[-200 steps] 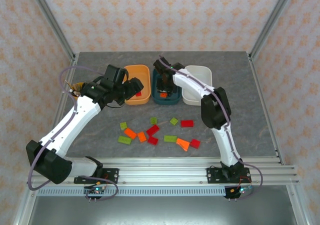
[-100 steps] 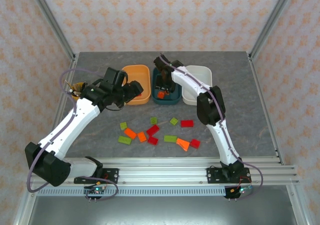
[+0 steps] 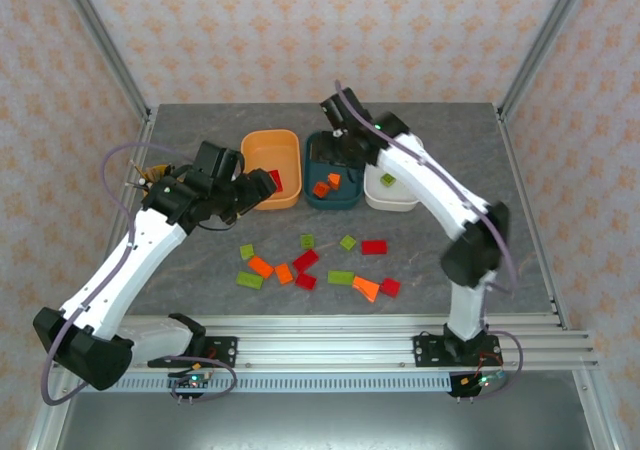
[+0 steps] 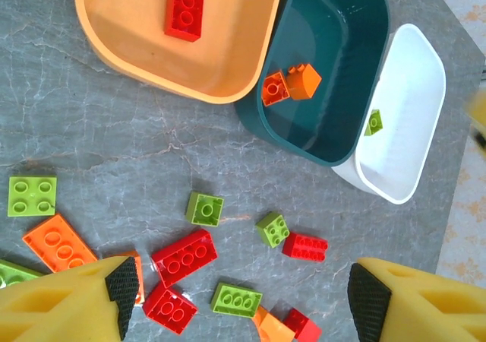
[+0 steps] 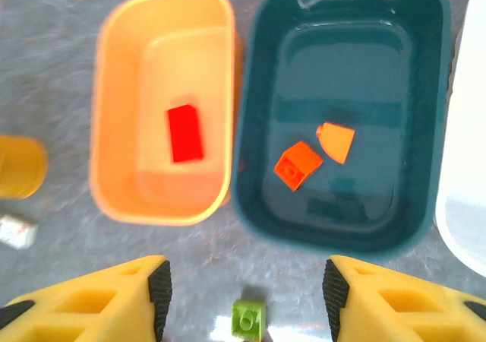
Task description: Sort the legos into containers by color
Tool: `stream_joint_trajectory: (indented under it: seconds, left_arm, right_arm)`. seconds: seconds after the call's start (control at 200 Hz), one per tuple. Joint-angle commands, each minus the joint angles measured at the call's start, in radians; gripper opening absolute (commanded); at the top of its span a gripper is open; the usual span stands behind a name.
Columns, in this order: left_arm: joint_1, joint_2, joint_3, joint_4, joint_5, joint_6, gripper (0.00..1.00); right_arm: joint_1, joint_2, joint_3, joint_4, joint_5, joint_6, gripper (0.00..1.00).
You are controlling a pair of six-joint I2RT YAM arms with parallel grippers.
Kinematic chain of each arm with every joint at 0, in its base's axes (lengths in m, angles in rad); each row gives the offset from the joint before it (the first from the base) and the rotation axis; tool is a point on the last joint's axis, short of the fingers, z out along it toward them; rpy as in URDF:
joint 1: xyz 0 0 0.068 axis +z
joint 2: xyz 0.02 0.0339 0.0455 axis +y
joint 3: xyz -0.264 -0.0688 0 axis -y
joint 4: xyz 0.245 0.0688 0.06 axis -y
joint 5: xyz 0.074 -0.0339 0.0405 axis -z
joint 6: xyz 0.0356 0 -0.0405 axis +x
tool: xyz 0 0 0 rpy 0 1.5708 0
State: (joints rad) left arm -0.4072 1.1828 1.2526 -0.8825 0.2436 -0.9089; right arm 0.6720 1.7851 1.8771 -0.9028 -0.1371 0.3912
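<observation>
Top: left gripper [image 3: 262,182] beside orange tub [image 3: 285,135], right gripper [image 3: 345,142] above teal tub [image 3: 335,205]; loose legos [image 3: 306,260] on table [image 3: 500,220].
Left wrist: fingers apart, empty (red lego [image 4: 185,6] in orange tub).
Right wrist: released, empty; two orange legos [image 5: 298,164] in teal tub.

My arms [image 3: 125,260] are white, black-jointed. A mauve cable [image 3: 110,170] loops behind my left claw [image 4: 244,295]; its yellow fingers [image 4: 53,308] carry black pads [image 4: 121,285].
</observation>
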Motion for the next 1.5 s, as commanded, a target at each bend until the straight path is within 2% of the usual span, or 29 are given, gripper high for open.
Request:
stream_joint_trajectory:
  seconds: [0.0, 0.145, 0.29, 0.37, 0.45, 0.57, 0.821, 1.396, 1.496]
  left_arm:
    - [-0.027, -0.024, -0.050, -0.053, 0.026, 0.049, 0.76]
    - [-0.142, -0.004, -0.105, -0.013, 0.034, 0.176, 0.74]
    - [-0.285, 0.122, -0.130, -0.003, 0.018, 0.367, 0.73]
    - [-0.350, 0.210, -0.116, -0.015, -0.034, 0.455, 0.72]
    - [-0.393, 0.282, -0.107, -0.008, -0.089, 0.510, 0.72]
    - [-0.410, 0.374, -0.101, 0.023, -0.129, 0.568, 0.72]
    - [-0.410, 0.543, -0.043, 0.048, -0.119, 0.630, 0.70]
    - [-0.410, 0.680, -0.021, 0.118, -0.181, 0.623, 0.62]
    - [-0.409, 0.697, -0.024, 0.127, -0.189, 0.620, 0.58]
  right_arm:
    - [0.028, -0.170, -0.216, 0.062, 0.021, -0.044, 0.57]
    - [0.038, -0.435, -0.584, 0.175, -0.150, -0.026, 0.60]
    - [0.040, -0.664, -0.923, 0.262, -0.327, 0.043, 0.65]
    - [0.040, -0.773, -1.050, 0.306, -0.395, 0.097, 0.69]
    - [0.040, -0.870, -1.128, 0.323, -0.406, 0.135, 0.76]
    - [0.040, -0.957, -1.151, 0.272, -0.362, 0.139, 0.82]
    - [0.040, -0.985, -1.144, 0.230, -0.344, 0.168, 0.82]
    - [0.040, -1.018, -1.157, 0.229, -0.323, 0.198, 0.81]
    - [0.040, -1.018, -1.163, 0.230, -0.323, 0.201, 0.81]
